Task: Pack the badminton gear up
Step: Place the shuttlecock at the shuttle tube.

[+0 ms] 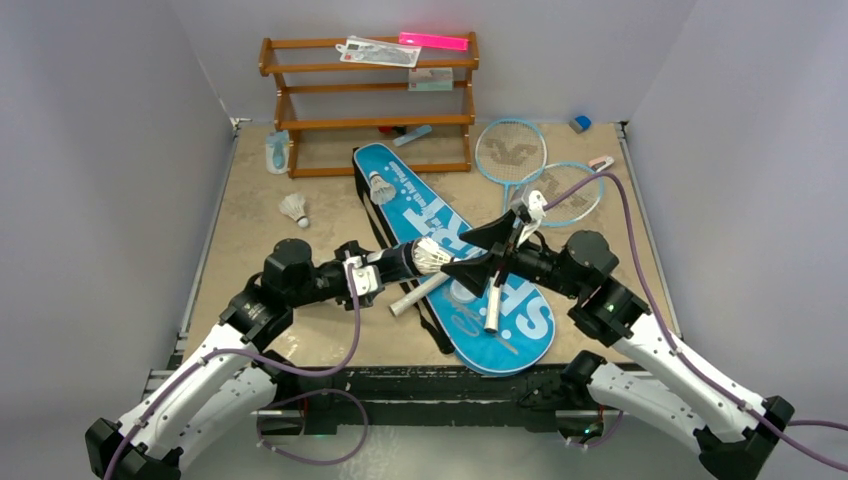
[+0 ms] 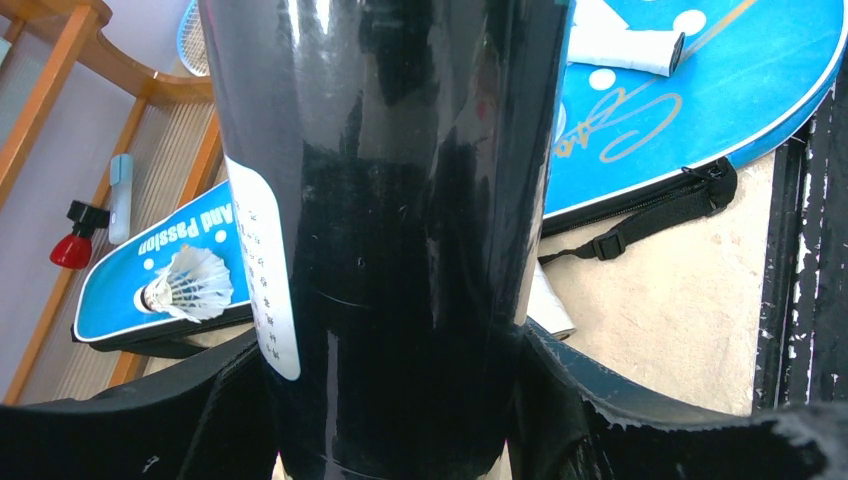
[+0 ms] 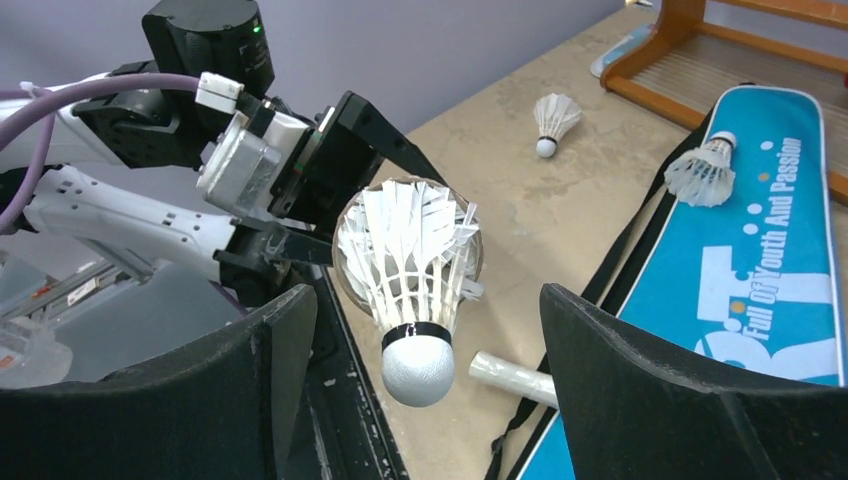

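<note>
Roughly level, black tube (image 1: 399, 264), open mouth toward the right gripper (image 1: 455, 255).

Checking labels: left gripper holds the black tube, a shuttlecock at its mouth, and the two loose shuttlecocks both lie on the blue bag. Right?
Not both. One loose shuttlecock lies on the blue bag; the other shuttlecock lies on the table left of it, as the top view shows. The rest stands: the left gripper holds the black tube, a third shuttlecock at its mouth.
</note>
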### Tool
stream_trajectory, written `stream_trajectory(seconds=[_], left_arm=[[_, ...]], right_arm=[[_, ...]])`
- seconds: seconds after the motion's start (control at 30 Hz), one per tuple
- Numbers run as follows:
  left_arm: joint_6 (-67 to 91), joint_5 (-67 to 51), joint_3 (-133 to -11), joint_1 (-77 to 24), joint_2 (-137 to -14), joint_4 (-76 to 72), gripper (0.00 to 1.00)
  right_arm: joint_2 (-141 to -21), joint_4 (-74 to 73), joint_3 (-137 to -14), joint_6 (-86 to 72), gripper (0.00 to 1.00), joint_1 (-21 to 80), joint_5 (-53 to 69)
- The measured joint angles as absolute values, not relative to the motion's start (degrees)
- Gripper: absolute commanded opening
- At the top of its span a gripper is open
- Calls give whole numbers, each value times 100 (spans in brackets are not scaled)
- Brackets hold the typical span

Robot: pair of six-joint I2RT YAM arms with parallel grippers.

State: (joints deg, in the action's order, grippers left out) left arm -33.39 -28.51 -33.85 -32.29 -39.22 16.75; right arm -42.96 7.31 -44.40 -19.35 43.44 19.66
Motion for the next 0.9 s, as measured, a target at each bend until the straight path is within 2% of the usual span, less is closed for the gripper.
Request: stream_trajectory(seconds=[0.2,0.4,0.5,0.63,0.8,0.9], left_arm=[[-3339,-2851,-3385,-3225,-3922,1675,25],[-3336,-2853,-3385,-3225,-3920,1675,25],[-3326,-2856,-3385,-3225,-3920,1675,25],[-3304,-2858,-3385,-3225,-3920,1675,25],[-3304,-2875,-3385,-3199,-3924,1678,25],[-3323,-2891,-3385,-3188,-3927,1686,25]], right_arm=[[-4305,847,-4187,-2038,78,4344,2053],[-4296,849,-4056,-2121,59,4344,2073],[-4300,854,-4038,-2176,56,4344,2128],[-4309,873,-4034,-2222,43,4344,2231],[-4311,939,-4032,-2283,18,4344,2316],[-4320,926,-4032,-2298,14,4344,2351]])
